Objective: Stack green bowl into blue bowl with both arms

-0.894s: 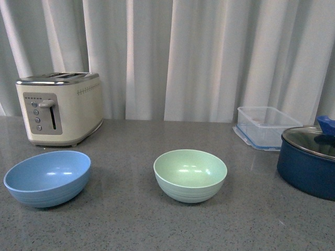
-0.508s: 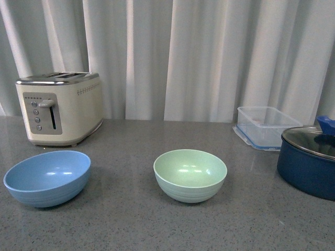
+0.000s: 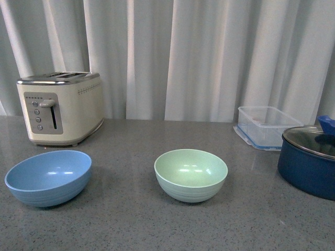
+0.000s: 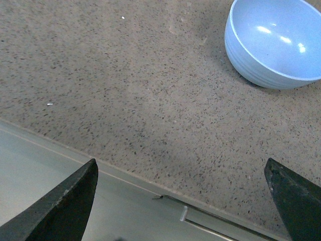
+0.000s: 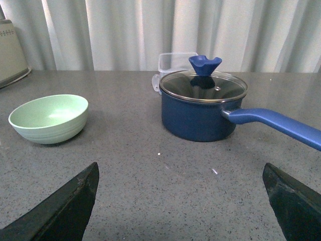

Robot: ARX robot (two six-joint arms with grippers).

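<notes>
Green bowl [image 3: 191,175] sat on grey counter [image 3: 131,222], well apart from blue bowl [image 3: 48,178] toward robot's left. Nothing was stacked; every step was left to do. Left gripper [image 4: 180,165] and right gripper [image 5: 180,168] were both spread wide, holding nothing.

The counter [image 3: 131,225] lies open between the blue bowl [image 3: 48,178] on the left and the green bowl [image 3: 191,175] in the middle. They stand well apart, so a pincer can pass there. The near strip before both bowls is open too. At the far left the toaster [image 3: 60,107] stands behind the blue bowl. On the right, the navy pot [image 3: 309,164] with its long handle [image 5: 281,125], and the clear container [image 3: 264,125] behind it, narrow the way.
</notes>
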